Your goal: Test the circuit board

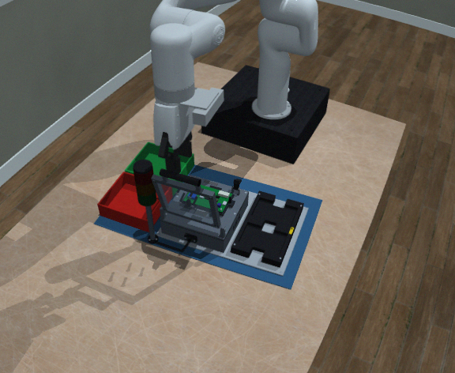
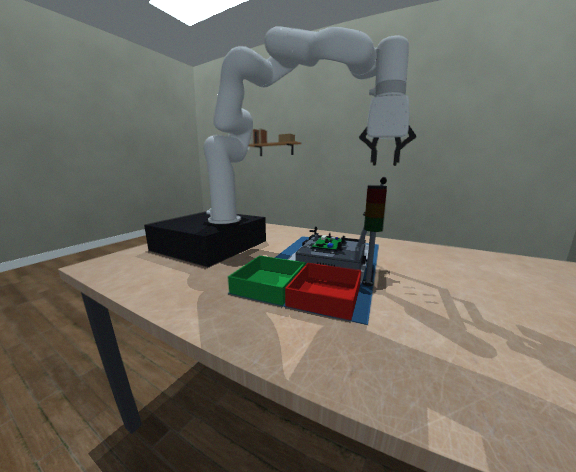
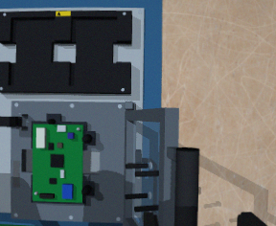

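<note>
The green board (image 1: 204, 199) (image 3: 57, 163) lies component side up in the tester (image 1: 238, 205) (image 2: 329, 257) (image 3: 107, 144). Its white connector (image 3: 40, 138) is at the end near the lone black post (image 3: 54, 118). Small light dots show at two opposite corners; whether the pins pass through cannot be told. The lid (image 1: 216, 210) (image 3: 169, 129) (image 2: 383, 180) stands open, with its black handle (image 1: 179, 177) (image 3: 187, 187) on top. The hook (image 1: 236, 183) (image 3: 9, 121) is on the opposite side. My gripper (image 2: 384, 162) is partly open and empty, above the handle. The signal light (image 1: 144, 182) (image 2: 375, 208) is unlit.
The empty black tray (image 1: 276, 216) (image 3: 98, 48) lies beside the tester. The green bin (image 1: 156, 154) (image 2: 258, 291) and red bin (image 1: 125, 218) (image 2: 319, 301) stand empty on its other side. The signal light's pole stands close behind the lid.
</note>
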Tool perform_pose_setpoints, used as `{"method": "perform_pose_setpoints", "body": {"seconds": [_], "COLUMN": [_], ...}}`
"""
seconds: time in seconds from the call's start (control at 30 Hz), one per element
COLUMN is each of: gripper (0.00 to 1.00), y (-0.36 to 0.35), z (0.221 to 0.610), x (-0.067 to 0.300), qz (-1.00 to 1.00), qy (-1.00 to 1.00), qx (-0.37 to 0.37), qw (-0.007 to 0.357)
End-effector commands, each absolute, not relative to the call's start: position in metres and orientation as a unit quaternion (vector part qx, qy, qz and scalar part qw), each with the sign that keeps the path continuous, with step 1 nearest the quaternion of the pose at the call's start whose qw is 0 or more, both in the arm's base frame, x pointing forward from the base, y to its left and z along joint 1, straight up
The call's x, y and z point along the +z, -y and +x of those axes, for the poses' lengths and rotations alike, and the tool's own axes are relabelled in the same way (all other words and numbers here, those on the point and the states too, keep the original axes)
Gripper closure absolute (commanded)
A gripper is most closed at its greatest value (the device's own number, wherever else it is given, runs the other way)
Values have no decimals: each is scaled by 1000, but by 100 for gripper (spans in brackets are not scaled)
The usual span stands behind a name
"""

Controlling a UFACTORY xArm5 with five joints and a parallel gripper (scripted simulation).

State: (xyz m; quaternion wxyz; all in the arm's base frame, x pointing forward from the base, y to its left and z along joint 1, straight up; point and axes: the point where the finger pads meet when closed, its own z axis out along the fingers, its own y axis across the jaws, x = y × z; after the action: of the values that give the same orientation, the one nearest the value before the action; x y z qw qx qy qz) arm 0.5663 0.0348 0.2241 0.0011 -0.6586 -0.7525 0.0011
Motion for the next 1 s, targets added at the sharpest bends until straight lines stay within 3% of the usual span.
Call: {"method": "perform_pose_setpoints", "body": {"seconds": [0.0, 0.97], "gripper": [48, 48], "y": [-35, -35], "z": [567, 568], "x": [220, 204], "qz": [-659, -659], "qy": [753, 753], "qx": [-1, -1], "qw": [-1, -1]}}
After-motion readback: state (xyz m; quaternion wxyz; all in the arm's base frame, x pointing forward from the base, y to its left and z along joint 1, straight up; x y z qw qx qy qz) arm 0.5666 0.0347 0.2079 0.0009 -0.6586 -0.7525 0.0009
